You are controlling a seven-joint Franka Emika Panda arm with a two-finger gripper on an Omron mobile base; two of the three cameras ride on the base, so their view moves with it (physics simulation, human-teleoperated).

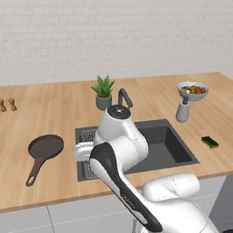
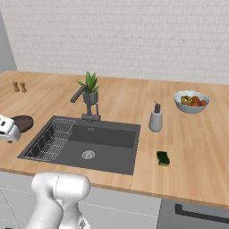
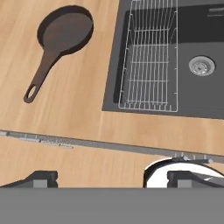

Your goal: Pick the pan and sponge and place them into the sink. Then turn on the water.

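Two things wait: the pan (image 3: 65, 30) looks hard and heavy, so its long handle, ahead and left of the wide-open, empty gripper (image 3: 111, 178), seems best to grab. Off on the far side of the sink (image 1: 157, 129), the sponge (image 1: 210, 142) looks soft and light.

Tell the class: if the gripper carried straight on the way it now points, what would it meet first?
Most likely the bare wooden counter between the pan and the sink. The open gripper points down at that strip and nothing lies in between. Depth is hard to judge, so the exact spot is uncertain.

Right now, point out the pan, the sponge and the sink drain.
pan (image 3: 65, 31): hand view, middle of its round bowl.
sponge (image 2: 163, 158): right base view, its green top face.
sink drain (image 2: 88, 154): right base view, the round metal centre.
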